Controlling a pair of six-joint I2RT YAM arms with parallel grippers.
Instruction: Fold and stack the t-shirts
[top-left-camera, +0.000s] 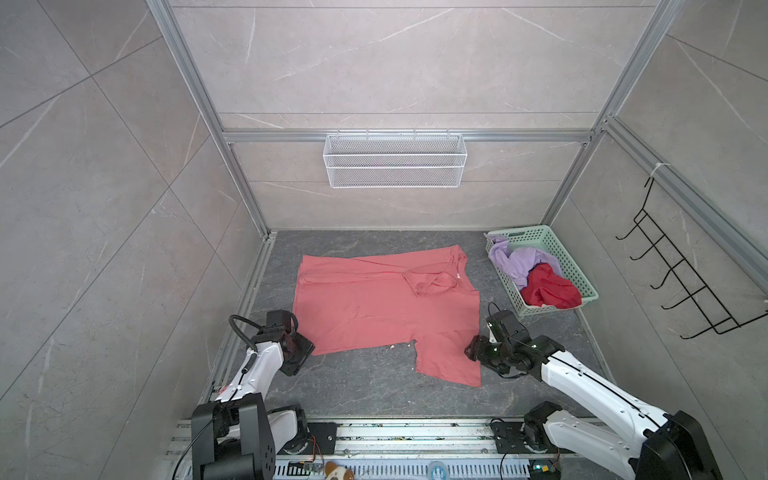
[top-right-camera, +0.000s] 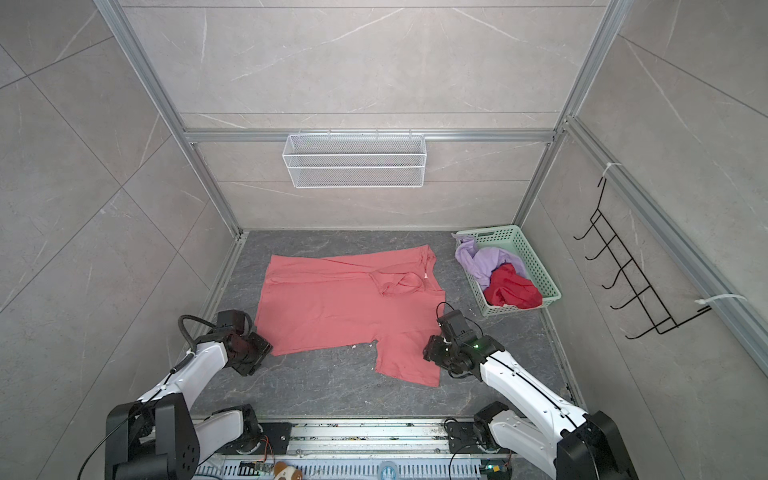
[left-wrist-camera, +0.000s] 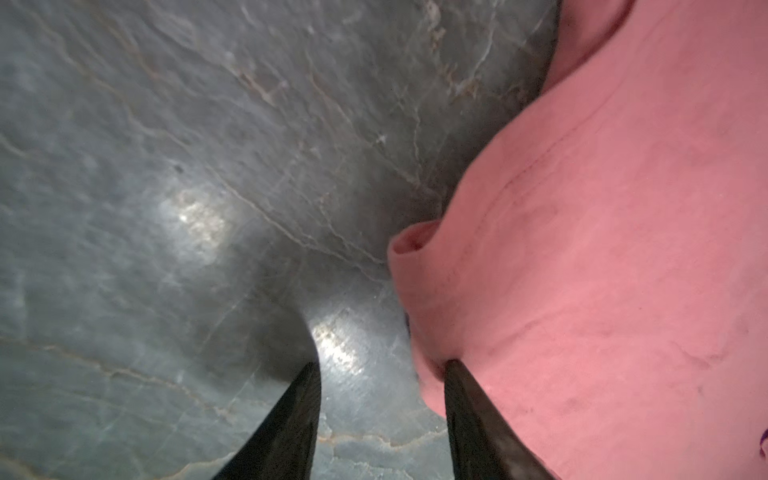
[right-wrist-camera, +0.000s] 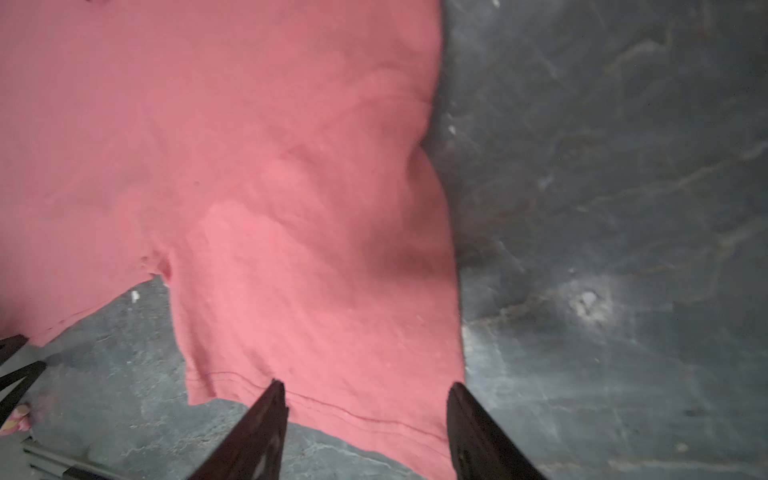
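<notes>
In a top view, the salmon-pink t-shirt (top-left-camera: 374, 307) lies spread on the dark marbled tabletop (top-left-camera: 374, 386). Its long axis runs across the scene, with the hem to the left and the collar to the right, toward the mint-green basket (top-left-camera: 575, 266). One short sleeve points toward the robot's base, and the far side looks folded inward. The lilac t-shirt (top-left-camera: 521, 259) and the deep-red t-shirt (top-left-camera: 548, 289) sit crumpled inside the basket, the red one nearer the robot. The left gripper (top-left-camera: 305, 347) is at the shirt's near hem corner. The right gripper (top-left-camera: 471, 351) is at the outer edge of the near sleeve.

The companion top view shows the same layout: the shirt (top-right-camera: 340, 307) lies crosswise, collar toward the basket (top-right-camera: 536, 262).

In the left wrist view, the left gripper (left-wrist-camera: 382, 374) has its jaws apart. One finger (left-wrist-camera: 469, 407) presses on the curled pink edge, and the other (left-wrist-camera: 299, 415) is over bare tabletop (left-wrist-camera: 208, 166).

In the right wrist view, the right gripper (right-wrist-camera: 365, 390) also has its jaws spread. They straddle the stitched sleeve hem, and the fabric (right-wrist-camera: 270, 187) lies flat between the tips, not pinched.
</notes>
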